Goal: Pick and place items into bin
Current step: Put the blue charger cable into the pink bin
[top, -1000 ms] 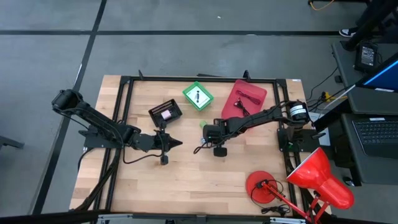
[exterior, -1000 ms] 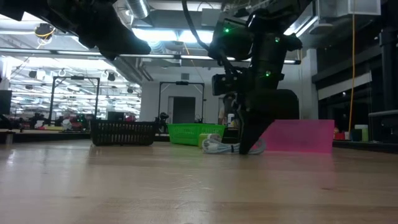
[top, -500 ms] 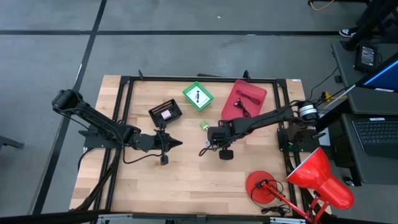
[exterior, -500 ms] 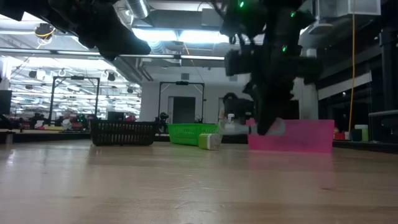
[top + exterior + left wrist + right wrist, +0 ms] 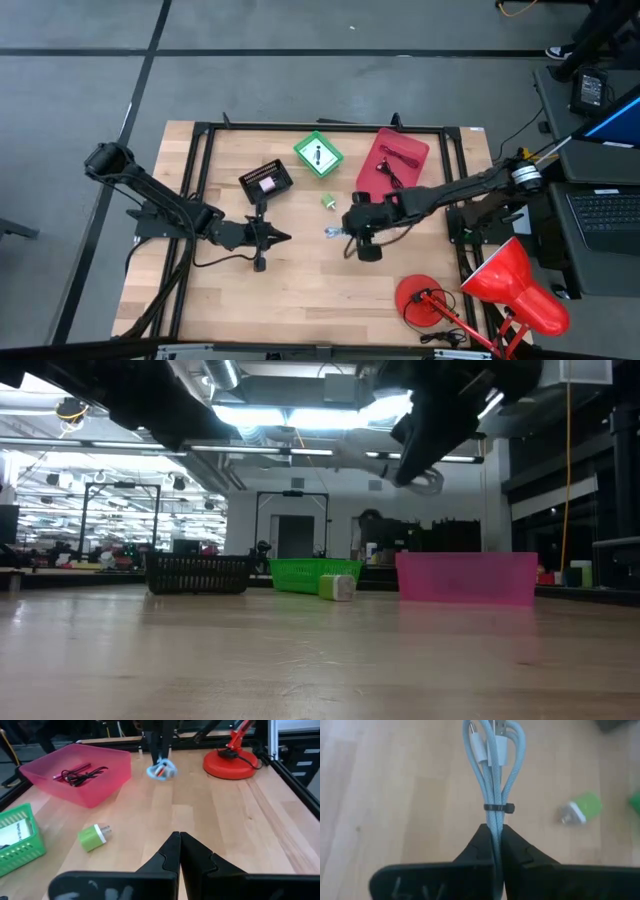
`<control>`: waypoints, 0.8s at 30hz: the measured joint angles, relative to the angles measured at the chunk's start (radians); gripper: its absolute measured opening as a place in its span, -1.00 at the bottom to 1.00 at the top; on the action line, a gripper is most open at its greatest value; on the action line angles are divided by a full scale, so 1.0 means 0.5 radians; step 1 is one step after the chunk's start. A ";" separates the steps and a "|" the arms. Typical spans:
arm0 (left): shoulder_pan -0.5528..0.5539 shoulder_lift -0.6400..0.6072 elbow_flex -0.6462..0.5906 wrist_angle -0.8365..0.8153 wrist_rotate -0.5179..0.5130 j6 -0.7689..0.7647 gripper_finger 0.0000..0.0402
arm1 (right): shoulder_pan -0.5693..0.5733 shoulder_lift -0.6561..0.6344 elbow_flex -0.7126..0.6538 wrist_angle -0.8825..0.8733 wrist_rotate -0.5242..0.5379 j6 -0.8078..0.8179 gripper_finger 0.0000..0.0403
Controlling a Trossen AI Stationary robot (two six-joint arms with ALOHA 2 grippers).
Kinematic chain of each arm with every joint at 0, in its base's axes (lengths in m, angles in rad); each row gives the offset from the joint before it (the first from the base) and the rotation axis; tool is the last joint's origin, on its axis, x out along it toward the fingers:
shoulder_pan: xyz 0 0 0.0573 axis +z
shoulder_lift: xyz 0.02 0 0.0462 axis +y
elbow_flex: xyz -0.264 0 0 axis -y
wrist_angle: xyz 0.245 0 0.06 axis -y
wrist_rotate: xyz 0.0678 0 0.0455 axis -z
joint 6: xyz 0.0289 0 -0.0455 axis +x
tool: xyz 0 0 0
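Observation:
My right gripper (image 5: 345,230) hangs over the table's middle, shut on a coiled light-blue cable (image 5: 496,765) bound with a black tie; the low view shows this cable (image 5: 424,480) high above the wood. A green plug (image 5: 328,202) lies on the table. The pink bin (image 5: 392,160) at the far right holds a black and a red cable (image 5: 75,772). A green basket (image 5: 318,154) holds a white card, and a black basket (image 5: 266,182) holds a pink piece. My left gripper (image 5: 276,238) waits shut above the table, left of centre. My right gripper pinches the cable bundle's end just behind the black tie (image 5: 498,808) between its two fingers (image 5: 481,842). They slant down from the table's right, along the bundle. The bundle is lifted clear of the table and sticks out past the fingertips, its plug ends (image 5: 490,742) farthest out.
A red desk lamp (image 5: 515,285) stands with its round base (image 5: 420,300) at the near right corner. A black frame rail (image 5: 200,180) runs around the tabletop. Bare wood lies between the grippers and the near edge.
My right gripper has risen well above the table and drifted a little toward the near edge, carrying the light-blue cable, which lay on the wood a second ago and now hangs clear. The green plug has stayed where it was.

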 joint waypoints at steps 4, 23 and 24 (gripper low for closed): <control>-0.022 0.000 0.000 0.002 -0.005 0.003 -0.98 | 0.022 -0.111 -0.201 0.292 -0.003 -0.035 -1.00; 0.012 0.151 -0.002 0.235 -0.055 0.222 -0.98 | 0.024 -0.406 -0.934 1.543 -0.011 -0.107 -1.00; 0.027 0.162 -0.002 0.262 -0.044 0.243 -0.98 | 0.024 -0.406 -0.945 1.588 -0.012 -0.134 -1.00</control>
